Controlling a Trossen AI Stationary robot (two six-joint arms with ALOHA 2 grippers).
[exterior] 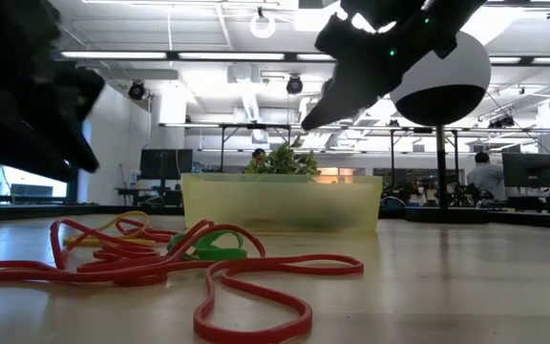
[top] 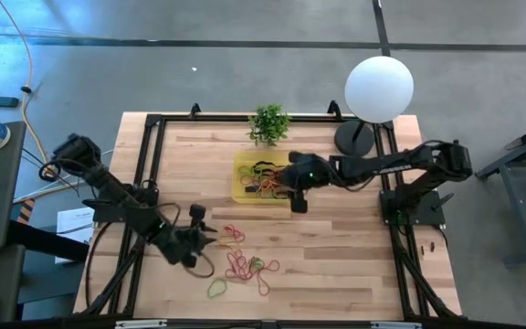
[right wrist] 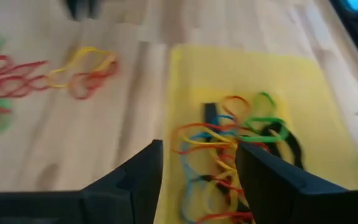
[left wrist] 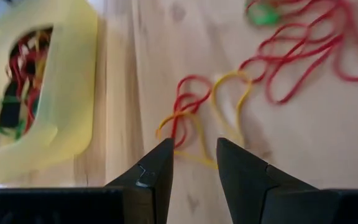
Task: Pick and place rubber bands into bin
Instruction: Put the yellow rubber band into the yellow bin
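Bands split two ways: a tangle inside the bin (top: 261, 175), the rest loose on the counter (top: 336, 256) toward the front. Bin sits mid-counter just in front of the potted plant (top: 269, 123), long axis running left-right in the high view. Right hand (top: 297, 190) is over the bin's right end, fingers spread, nothing between them; the right wrist view shows the binned rubber bands (right wrist: 235, 146) most clearly: red, yellow, green, blue, black. Left hand (top: 206, 239) sits low beside the loose bands (top: 245, 265), fingers partly apart, empty; its wrist view shows a red-yellow pair (left wrist: 194, 121) just ahead of the tips. Low view shows the bin's translucent wall.
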